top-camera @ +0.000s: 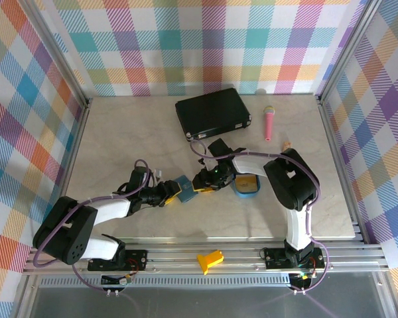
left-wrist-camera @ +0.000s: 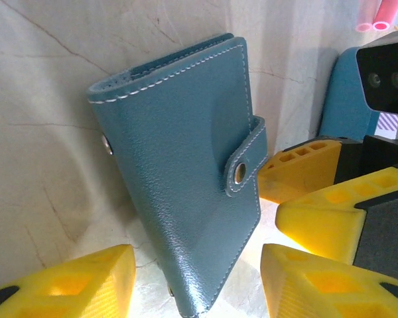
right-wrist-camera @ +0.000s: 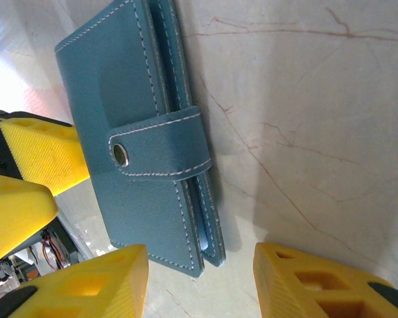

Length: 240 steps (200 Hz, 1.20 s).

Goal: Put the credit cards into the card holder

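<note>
While the teal card holder (top-camera: 183, 187) lies snapped shut on the marble table (top-camera: 119, 132), the left gripper (left-wrist-camera: 198, 265) straddles one end and the right gripper (right-wrist-camera: 199, 265) the other, fingers apart, neither visibly pinching it. Nearby, an orange card (top-camera: 247, 183) sits in a blue tray (top-camera: 237, 193).

A black case (top-camera: 213, 112) is pictured at the back of a marble table (top-camera: 119, 139), a pink toy microphone laid to its right and a blue oval tray (top-camera: 245, 195) set nearer the front.
</note>
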Motion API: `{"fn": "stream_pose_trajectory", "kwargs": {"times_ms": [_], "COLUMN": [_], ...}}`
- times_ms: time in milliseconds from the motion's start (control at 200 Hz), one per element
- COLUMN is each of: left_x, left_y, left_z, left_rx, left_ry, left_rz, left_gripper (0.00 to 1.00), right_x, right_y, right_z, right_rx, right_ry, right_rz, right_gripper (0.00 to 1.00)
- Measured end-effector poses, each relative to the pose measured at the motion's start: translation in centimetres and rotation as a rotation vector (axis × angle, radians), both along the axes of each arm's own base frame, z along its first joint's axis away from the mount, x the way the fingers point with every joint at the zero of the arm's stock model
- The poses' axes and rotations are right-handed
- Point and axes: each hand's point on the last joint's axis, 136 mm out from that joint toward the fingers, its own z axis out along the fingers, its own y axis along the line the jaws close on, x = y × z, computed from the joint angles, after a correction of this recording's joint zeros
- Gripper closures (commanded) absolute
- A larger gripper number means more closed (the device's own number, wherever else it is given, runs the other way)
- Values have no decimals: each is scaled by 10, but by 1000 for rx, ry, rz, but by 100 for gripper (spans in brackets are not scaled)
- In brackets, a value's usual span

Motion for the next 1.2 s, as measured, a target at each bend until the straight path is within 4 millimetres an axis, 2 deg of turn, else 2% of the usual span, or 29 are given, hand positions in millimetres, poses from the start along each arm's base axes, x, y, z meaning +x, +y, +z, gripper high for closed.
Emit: {"fn": "stream_pose_trajectory", "kwargs": {"times_ms": [730, 995, 1125, 1200], "left_x": [1, 2, 3, 3], "left_y": [-7, -16, -14, -13], "left_z": [-2, 10, 26, 33], "left_rx": [-17, -54, -65, -65], "left_ry": [2, -25, -68, -88], "left_rz": [-11, -21, -12, -4], "left_gripper": [50, 51, 51, 46], "right_x": [-6, -14, -13, -11], "right_y": [18, 20, 21, 23], "right_z": [3, 3, 14, 22], "right_rx": [61, 119, 143, 162], "right_ry": [69, 130, 126, 115], "right_rz": [0, -45, -60, -68], "right_gripper": [65, 70, 76, 80]}}
